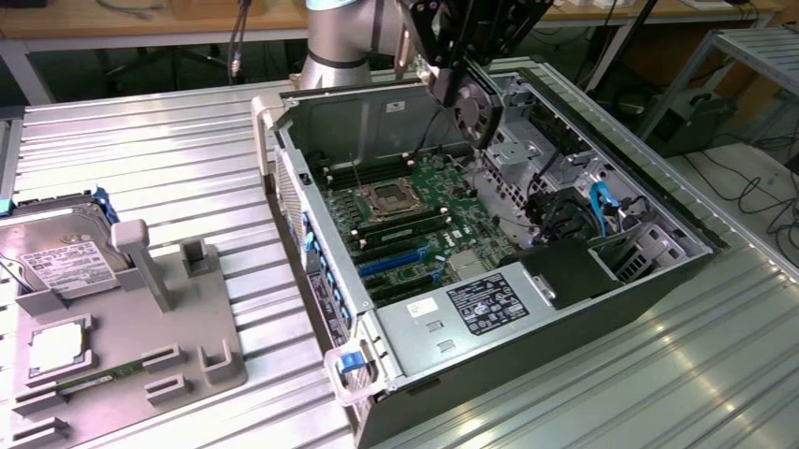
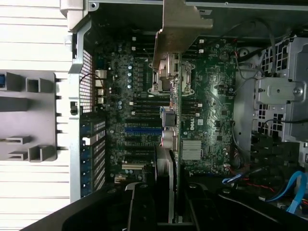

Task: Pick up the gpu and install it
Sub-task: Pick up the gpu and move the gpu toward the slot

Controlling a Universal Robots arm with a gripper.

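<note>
Grips gpu (image 1: 476, 110) in closed hand (image 1: 440, 75), edge-down above the open case (image 1: 525, 374); needs card length turned along blue slots (image 1: 397, 260), bracket (image 2: 180, 29) toward rear grille (image 2: 86, 72).

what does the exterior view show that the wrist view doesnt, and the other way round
Exterior view: a silver hard drive with white label, and the fan side of the dark flat gpu card. Wrist view: that card edge-on, with its silver metal bracket. Both: the open metal computer case, its green motherboard and the black hand gripping the card.
</note>
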